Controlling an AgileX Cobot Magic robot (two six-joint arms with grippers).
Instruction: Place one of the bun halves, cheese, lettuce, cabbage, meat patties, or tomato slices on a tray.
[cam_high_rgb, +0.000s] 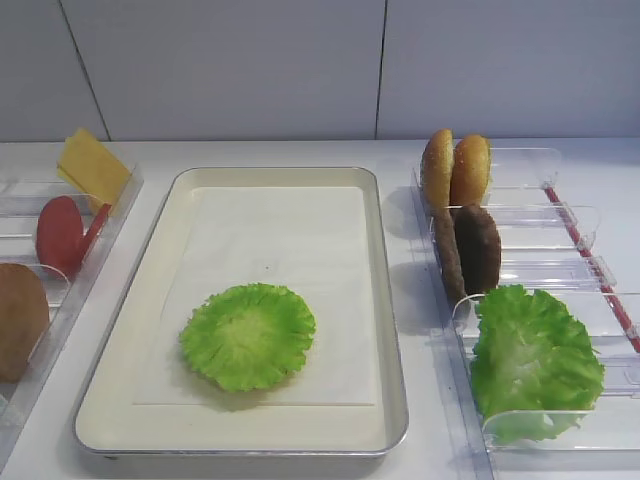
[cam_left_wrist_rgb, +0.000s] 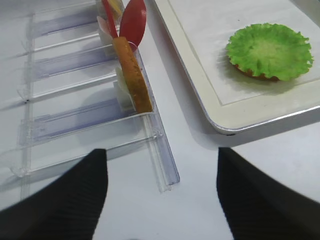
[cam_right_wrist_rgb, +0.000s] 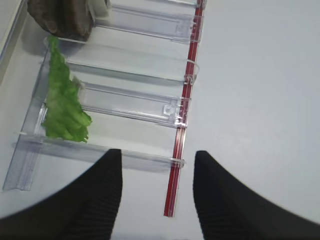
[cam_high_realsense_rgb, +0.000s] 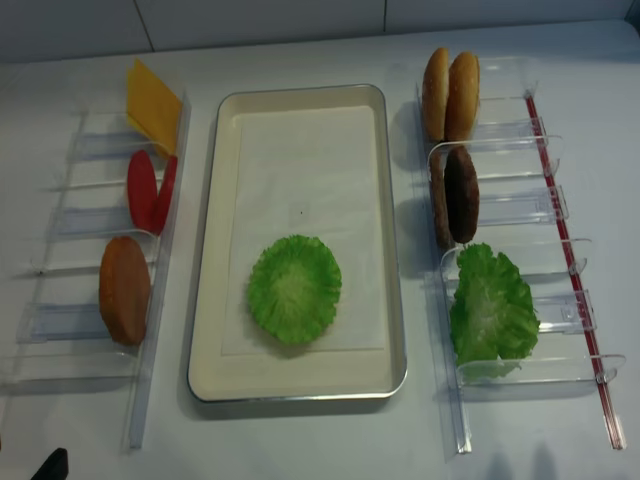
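The lettuce (cam_high_rgb: 247, 335) lies on something brown on the paper liner at the near end of the cream tray (cam_high_rgb: 385, 300); a brownish edge shows under it in the left wrist view (cam_left_wrist_rgb: 269, 51). Two bun halves (cam_high_rgb: 455, 168), meat patties (cam_high_rgb: 478, 247) and the cabbage, a bigger heap of green leaves (cam_high_rgb: 530, 360), stand in the right bins. Cheese (cam_high_rgb: 92, 168), tomato slices (cam_high_rgb: 60, 232) and another bun half (cam_high_realsense_rgb: 124, 288) stand in the left bins. My left gripper (cam_left_wrist_rgb: 161, 152) hangs open over bare table near the tray's corner. My right gripper (cam_right_wrist_rgb: 157, 152) is open over the right rack's near end, holding nothing.
Clear plastic bins (cam_high_realsense_rgb: 520, 215) flank the tray on both sides. A red strip (cam_right_wrist_rgb: 181, 135) runs along the right rack's outer edge. A white wall stands behind the table.
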